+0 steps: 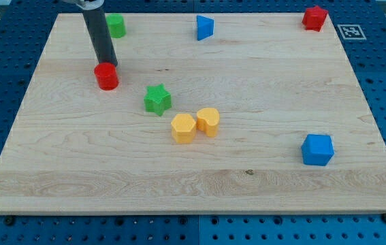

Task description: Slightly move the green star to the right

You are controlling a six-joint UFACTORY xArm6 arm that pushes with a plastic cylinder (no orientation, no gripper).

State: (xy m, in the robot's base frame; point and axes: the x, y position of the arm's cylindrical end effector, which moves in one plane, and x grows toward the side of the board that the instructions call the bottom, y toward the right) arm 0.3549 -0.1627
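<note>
The green star [157,99] lies on the wooden board [247,177], left of the middle. My tip [106,63] is at the upper left, touching the top edge of a red cylinder [107,76]. The tip stands up and to the left of the green star, with the red cylinder between them and a gap from the cylinder to the star.
A green block [116,25] sits behind the rod at the top left. A blue triangular block [205,27] is at the top middle, a red block [314,18] at the top right. Two yellow blocks [183,128] [208,121] lie just below-right of the star. A blue cube [316,150] is at the lower right.
</note>
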